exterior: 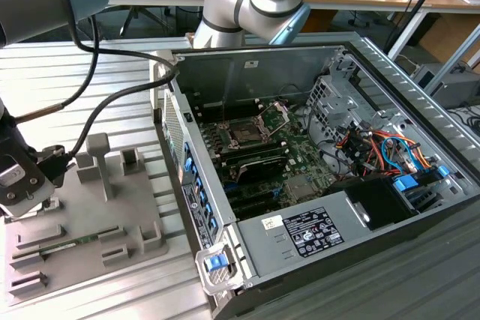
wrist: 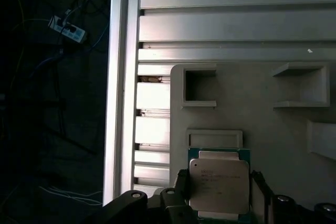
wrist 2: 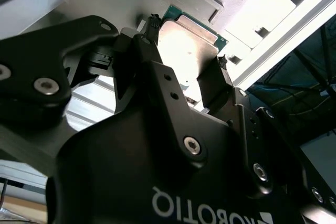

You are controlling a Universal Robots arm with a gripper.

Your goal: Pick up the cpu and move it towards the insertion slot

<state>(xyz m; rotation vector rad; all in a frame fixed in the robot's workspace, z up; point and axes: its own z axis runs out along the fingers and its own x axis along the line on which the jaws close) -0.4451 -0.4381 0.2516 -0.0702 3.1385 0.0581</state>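
First wrist view | pincer (wrist: 220,178) clamps cpu (wrist: 219,188) by opposite edges | cpu flat, metal top toward camera

A table (exterior: 45,73) of pale ribbed metal slats carries everything here. Two things lie directly on it. Toward the exterior view's left sits a flat grey holder plate (exterior: 90,215) with raised blocks and pockets moulded into its top. Just beside it, on the exterior view's right, stands an open computer case (exterior: 255,73), lid off. In the first wrist view the slats (wrist: 236,24) run under the plate (wrist: 252,93) and end at a straight edge rail (wrist: 118,77).
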